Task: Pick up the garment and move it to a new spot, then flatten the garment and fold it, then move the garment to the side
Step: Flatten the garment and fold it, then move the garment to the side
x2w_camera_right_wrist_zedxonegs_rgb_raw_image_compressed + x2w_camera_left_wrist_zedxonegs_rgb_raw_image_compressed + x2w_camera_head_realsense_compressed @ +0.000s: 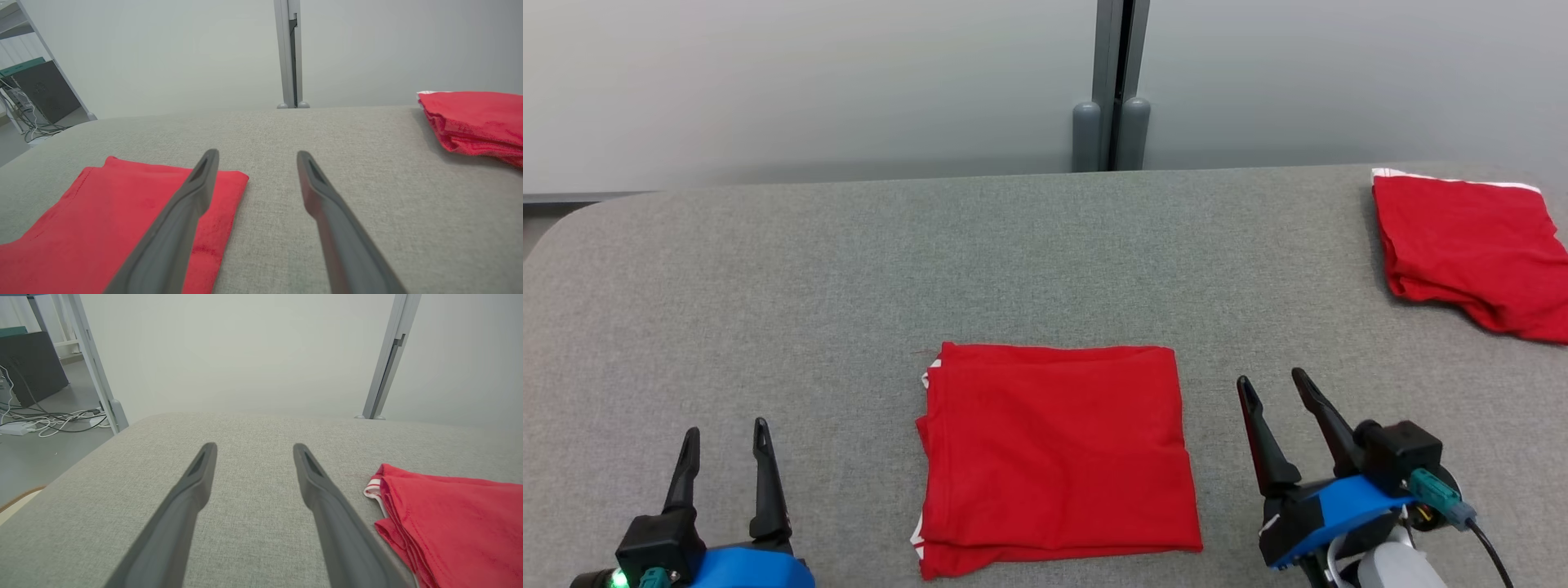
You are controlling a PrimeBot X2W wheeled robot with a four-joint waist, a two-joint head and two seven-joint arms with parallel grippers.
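Folded garment (1058, 457) on desk (849, 286), second red cloth (1470, 245) cropped at frame edge, left hand (727, 429) and right hand (1271, 379) spread wide, empty

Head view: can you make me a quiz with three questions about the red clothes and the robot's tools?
1. Where is the folded garment? A between the left tool and the right tool; B on the floor; C hanging on the wall.
2. How many red garments lie on the table? A one; B two; C four.
3. The right tool is: A open and empty; B shut on cloth; C shut on a cable.
Answers: 1 A, a tool flanks each side. 2 B, a second garment lies at the far right. 3 A, its jaws stand apart with nothing between them.
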